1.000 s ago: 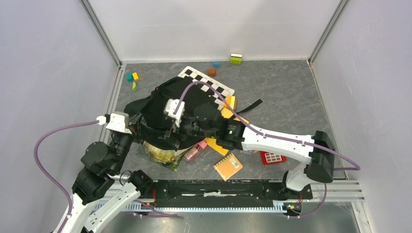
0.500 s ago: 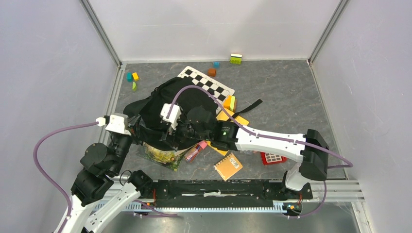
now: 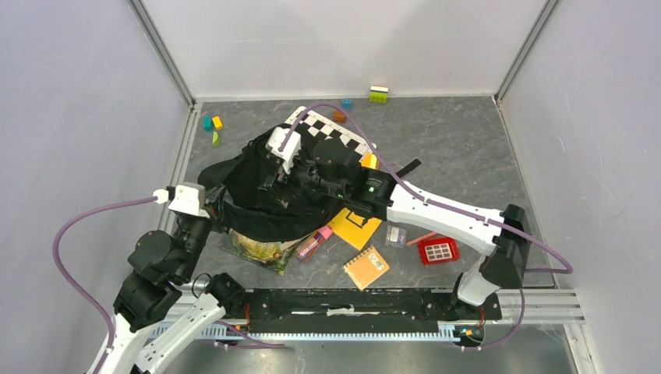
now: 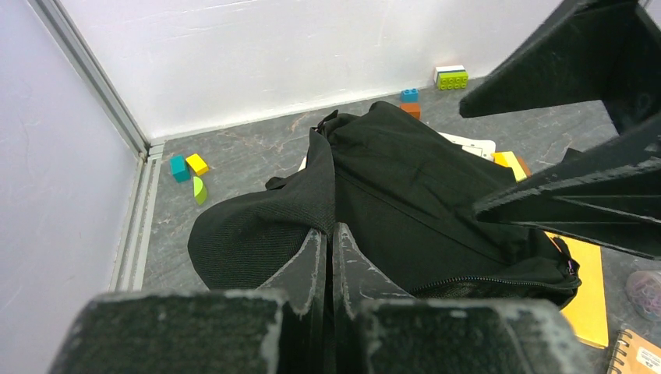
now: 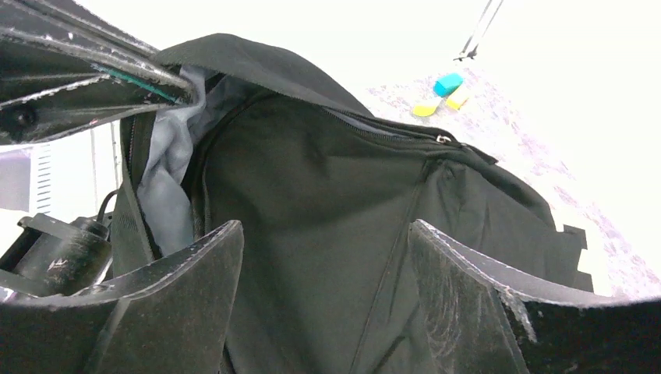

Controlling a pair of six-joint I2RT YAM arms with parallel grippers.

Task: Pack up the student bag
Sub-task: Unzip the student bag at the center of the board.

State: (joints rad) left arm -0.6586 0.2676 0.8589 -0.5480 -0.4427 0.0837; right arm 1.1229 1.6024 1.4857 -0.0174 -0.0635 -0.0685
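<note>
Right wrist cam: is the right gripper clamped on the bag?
No, the right gripper stands wide open, with the student bag showing in the gap between its jaws, not pinched.

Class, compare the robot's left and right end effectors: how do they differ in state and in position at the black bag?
The left end effector is shut, pinching the student bag. The right end effector is open and holds nothing. The left is at the bag's edge, while the right is over its middle. Both are at the bag.

right pincer [image 5: 323,230] | swinging farther back over student bag [image 3: 249,210], toward checkerboard [image 3: 312,125] | bag top seemingly rising
</note>
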